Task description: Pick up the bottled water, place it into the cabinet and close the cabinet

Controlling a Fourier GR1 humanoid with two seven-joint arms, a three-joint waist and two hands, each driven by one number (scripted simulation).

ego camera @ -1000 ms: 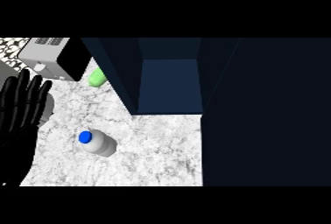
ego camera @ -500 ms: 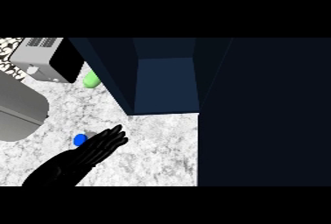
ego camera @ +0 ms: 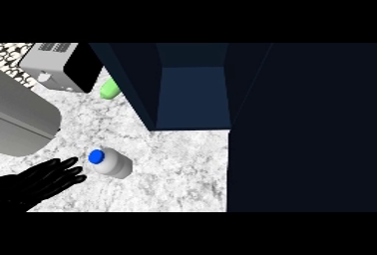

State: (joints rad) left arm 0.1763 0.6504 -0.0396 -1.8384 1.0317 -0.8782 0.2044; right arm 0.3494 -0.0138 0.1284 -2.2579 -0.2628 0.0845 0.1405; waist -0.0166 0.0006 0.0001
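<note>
My left hand (ego camera: 44, 182) is hovering open, fingers straight, just left of the bottled water (ego camera: 114, 164); its blue cap (ego camera: 95, 157) is facing my hand.

Even light brightens the pale counter (ego camera: 184, 174); the navy cabinet (ego camera: 294, 124) stays very dark.

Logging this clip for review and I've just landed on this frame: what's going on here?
The robot's left hand, fingers open, is low at the left of the marble counter. Its fingertips point at the bottled water and stop just short of it. The bottle sits on the counter, blue cap showing, not yet gripped. Behind it the dark blue cabinet is open, with nothing visible inside. The right hand is out of view.
</note>
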